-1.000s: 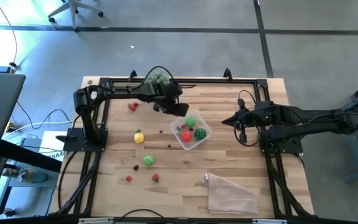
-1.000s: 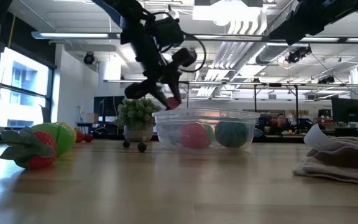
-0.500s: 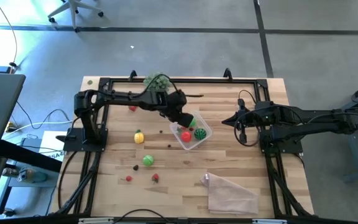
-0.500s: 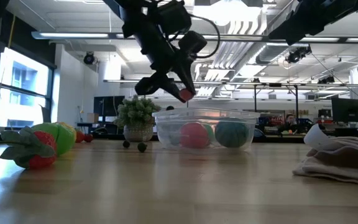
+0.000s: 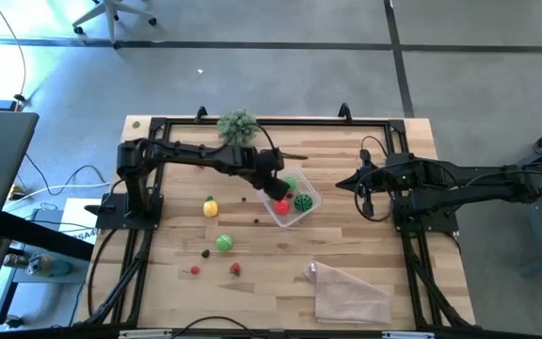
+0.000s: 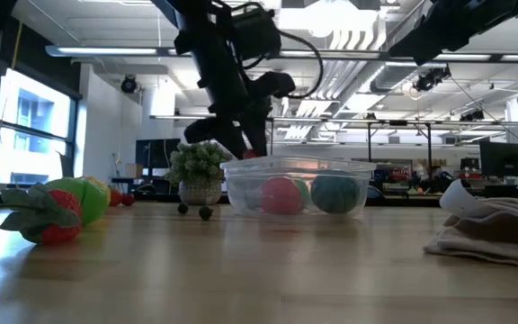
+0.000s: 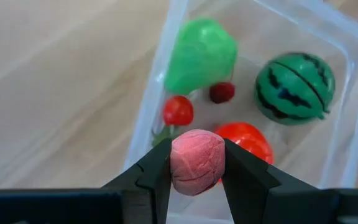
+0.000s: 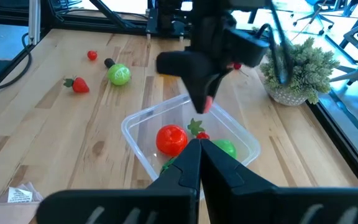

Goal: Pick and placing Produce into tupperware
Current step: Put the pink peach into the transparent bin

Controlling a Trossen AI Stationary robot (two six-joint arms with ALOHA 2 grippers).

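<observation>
Wooden table (image 5: 346, 240) carries the clear tupperware (image 5: 294, 201). Left gripper (image 7: 196, 171) hangs over its rim, jaws partly closed, clamping a pink produce piece (image 7: 197, 160). Right gripper (image 8: 199, 163) waits aside, jaws fully closed, empty.

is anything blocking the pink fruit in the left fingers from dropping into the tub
Nothing visible does. The left gripper holds the pink fruit above the tub at its near edge; the tub is open-topped, with bare floor beside the fruits inside.

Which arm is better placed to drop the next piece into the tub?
Left. Its end effector is shut on a pink fruit directly above the tupperware. The right end effector is shut, empty, beside the tub.
</observation>
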